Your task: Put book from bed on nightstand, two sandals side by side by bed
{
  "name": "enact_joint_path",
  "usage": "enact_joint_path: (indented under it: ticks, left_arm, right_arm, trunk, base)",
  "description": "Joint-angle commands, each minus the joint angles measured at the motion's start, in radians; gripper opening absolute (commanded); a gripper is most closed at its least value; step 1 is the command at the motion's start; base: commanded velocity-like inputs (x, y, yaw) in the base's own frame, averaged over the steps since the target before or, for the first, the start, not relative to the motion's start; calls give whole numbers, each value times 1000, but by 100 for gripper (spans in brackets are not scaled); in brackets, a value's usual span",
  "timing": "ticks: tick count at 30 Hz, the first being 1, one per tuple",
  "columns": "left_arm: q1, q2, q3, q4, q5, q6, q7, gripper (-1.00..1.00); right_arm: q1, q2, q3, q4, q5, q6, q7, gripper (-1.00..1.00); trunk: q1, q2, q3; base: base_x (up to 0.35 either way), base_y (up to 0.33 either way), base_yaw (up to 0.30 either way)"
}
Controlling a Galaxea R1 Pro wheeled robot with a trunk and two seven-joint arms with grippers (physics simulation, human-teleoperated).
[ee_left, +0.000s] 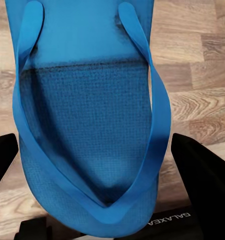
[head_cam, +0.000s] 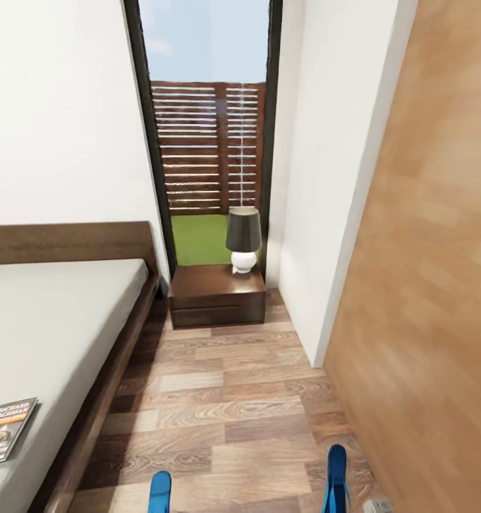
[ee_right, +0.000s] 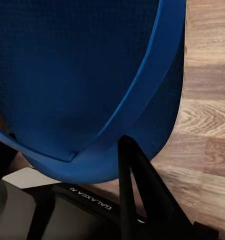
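The bed (head_cam: 51, 324) runs along the left side of the bedroom, its grey-beige mattress framed in dark wood with the headboard (head_cam: 69, 242) against the white wall. The book (head_cam: 5, 429) lies flat on the mattress near the bed's floor-side edge, at the end far from the headboard. Just beside the head of the bed stands the nightstand (head_cam: 217, 293), with a dark-shaded, white-based lamp (head_cam: 244, 239) on its glossy top, in front of the tall dark-framed window (head_cam: 208, 142). Two blue sandals rise over the wood-plank floor (head_cam: 226, 399) beside the bed: the left sandal (head_cam: 159, 493) (ee_left: 92, 125) nearer the bed frame, the right sandal (head_cam: 336, 477) (ee_right: 87, 85) well apart from it. The left gripper (ee_left: 95, 160) has a dark finger on each side of its sandal; the right gripper (ee_right: 67, 170) holds its sandal, a finger against the sole's edge.
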Motion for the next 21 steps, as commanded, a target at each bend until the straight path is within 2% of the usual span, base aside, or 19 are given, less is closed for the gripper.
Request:
enact_joint_path:
  ticks: [1, 5, 21]
  left_arm:
    - [-1, 0, -7, 1, 9, -3, -3, -100]
    - [-1, -1, -7, 1, 9, -3, -3, -100]
    - [-1, -1, -7, 1, 9, -3, -3, -100]
  right_arm:
    - [-1, 0, 7, 3, -7, -7, 4, -100]
    - [-1, 0, 7, 3, -6, -7, 5, -100]
    - [-1, 0, 7, 3, -6, -7, 4, -100]
  trunk:
    - [0, 0, -1]
    - [0, 0, -1]
    - [0, 0, -1]
  base:
    - [225, 0, 95]
    - [224, -21, 34]
    - [224, -118, 1]
